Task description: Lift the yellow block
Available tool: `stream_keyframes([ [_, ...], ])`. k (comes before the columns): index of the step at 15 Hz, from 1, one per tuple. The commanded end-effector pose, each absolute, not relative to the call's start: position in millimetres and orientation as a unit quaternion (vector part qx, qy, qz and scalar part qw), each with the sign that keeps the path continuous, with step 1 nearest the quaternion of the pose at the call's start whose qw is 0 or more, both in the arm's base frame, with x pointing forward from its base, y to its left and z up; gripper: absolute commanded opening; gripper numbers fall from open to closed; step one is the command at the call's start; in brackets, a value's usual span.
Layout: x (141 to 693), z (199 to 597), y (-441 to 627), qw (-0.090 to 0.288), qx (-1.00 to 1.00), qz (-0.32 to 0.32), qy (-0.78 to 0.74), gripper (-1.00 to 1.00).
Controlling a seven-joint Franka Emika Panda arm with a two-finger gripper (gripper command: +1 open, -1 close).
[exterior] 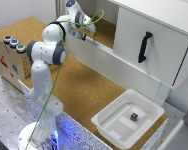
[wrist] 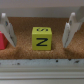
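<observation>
I've got the gripper (wrist: pixel 36 31) spread wide over the raised cabinet's cork floor (wrist: pixel 55 52), yellow block (wrist: pixel 41 38) between its fingers (wrist: pixel 7 31) beside a red block (wrist: pixel 2 41), so I'd descend straight, centred, then close without nudging red.

Yellow block (wrist: pixel 41 38), letter-marked, upright on cork.

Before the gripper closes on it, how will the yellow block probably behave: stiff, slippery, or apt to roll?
The yellow block looks like a rigid cube, so it probably will not deform. Its flat faces resting on the cork surface suggest it will not roll. Being small between the open gripper fingers, it is likely light.
</observation>
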State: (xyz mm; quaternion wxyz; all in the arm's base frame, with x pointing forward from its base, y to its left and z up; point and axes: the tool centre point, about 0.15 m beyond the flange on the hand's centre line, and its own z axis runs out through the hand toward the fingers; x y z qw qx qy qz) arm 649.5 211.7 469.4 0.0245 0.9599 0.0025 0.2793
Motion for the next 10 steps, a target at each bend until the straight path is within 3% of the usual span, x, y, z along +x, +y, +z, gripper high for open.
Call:
stream_keyframes([
  [1,683,472,210,0.080,0.965,0.249,-0.027,-1.00],
  [10,673,459,187,0.059,0.964,0.256,-0.033,-1.00],
])
